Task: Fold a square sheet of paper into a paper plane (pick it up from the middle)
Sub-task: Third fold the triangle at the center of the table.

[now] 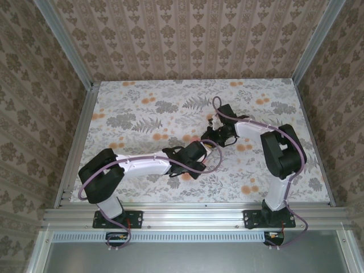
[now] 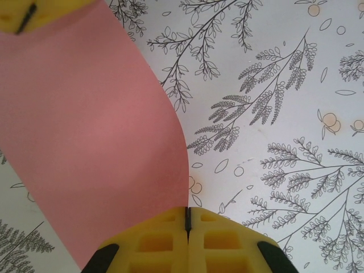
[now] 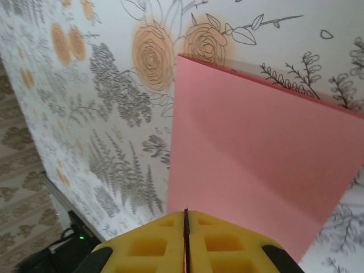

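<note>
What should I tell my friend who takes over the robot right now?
Left gripper: jaws shut on the square sheet of paper.
Right gripper: jaws closing on its other end.
The sheet curves between them over the flowered table.
Done: sheet picked up. A doubled edge in the right wrist view may be a first fold; can't be sure.
Left: creasing it into a pointed plane.

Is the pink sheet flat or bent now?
Bent: the square sheet of paper sweeps in a curve from the left pincer, shut on its edge. Creased or not, cannot tell.
</note>
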Motion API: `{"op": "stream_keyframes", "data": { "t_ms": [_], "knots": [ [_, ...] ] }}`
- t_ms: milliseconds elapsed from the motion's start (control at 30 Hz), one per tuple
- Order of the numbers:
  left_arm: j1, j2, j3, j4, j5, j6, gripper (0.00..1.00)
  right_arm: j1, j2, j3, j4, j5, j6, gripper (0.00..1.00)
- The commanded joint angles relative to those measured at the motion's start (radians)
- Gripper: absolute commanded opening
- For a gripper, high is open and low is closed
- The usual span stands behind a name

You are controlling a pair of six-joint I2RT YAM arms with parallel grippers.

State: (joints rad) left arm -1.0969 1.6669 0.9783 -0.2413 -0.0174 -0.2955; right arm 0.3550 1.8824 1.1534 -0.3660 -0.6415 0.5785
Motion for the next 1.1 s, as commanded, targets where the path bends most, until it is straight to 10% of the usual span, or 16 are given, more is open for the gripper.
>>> {"op": "stream_keyframes", "data": {
  "t_ms": [0, 1067],
  "knots": [
    [0.018, -0.024, 0.005, 0.005, 0.042, -0.025, 0.00, 0.004, 0.030, 0.025, -0.084, 0.074, -0.099, 0.10],
    [0.185, 0.039, 0.068, -0.059, 0.244, 0.037, 0.02, 0.049, 0.121, 0.089, -0.224, 0.255, -0.452, 0.07]
  ]
}}
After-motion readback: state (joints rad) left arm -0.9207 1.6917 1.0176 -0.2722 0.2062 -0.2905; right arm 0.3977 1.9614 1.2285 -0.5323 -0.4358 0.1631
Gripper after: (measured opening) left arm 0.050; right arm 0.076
